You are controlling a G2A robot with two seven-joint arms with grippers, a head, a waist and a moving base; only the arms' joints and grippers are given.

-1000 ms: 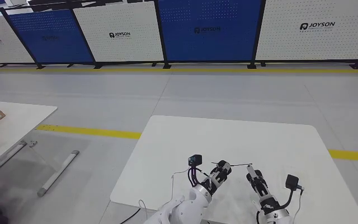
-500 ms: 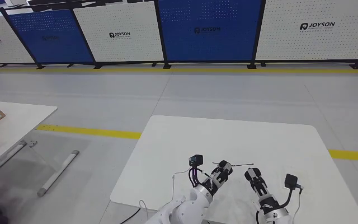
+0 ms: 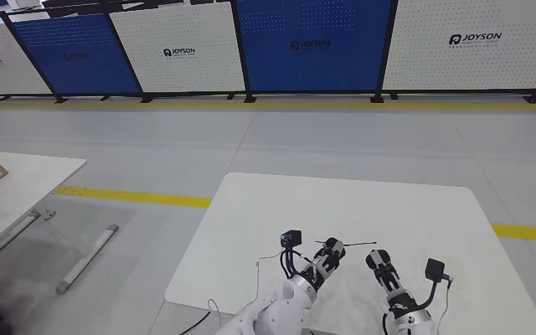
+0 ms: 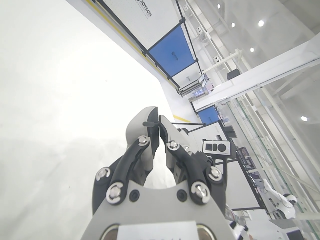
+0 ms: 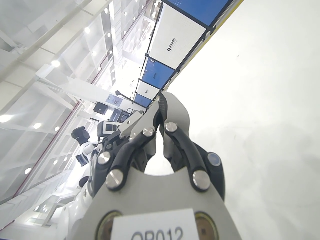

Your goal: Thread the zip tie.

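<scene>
A thin black zip tie (image 3: pixel 356 245) is held level well above the white table (image 3: pixel 335 201) near its front edge. My left gripper (image 3: pixel 333 244) is shut on it close to the tail end. In the left wrist view the tail end pokes out on one side of the left gripper (image 4: pixel 159 119), and the zip tie's strap (image 4: pixel 185 124) runs out on the other side. My right gripper (image 3: pixel 373 255) sits just short of the zip tie's head, a little nearer the front edge. In the right wrist view the right gripper (image 5: pixel 161 99) has its fingers pressed together with nothing seen between them.
The table's front edge lies right under both arms, with bare tabletop stretching away behind them. A second white table (image 3: pixel 33 180) stands off to the left across the floor. Blue and white partition panels (image 3: pixel 314 46) line the back.
The right gripper has closed. The left gripper and zip tie have barely shifted.
</scene>
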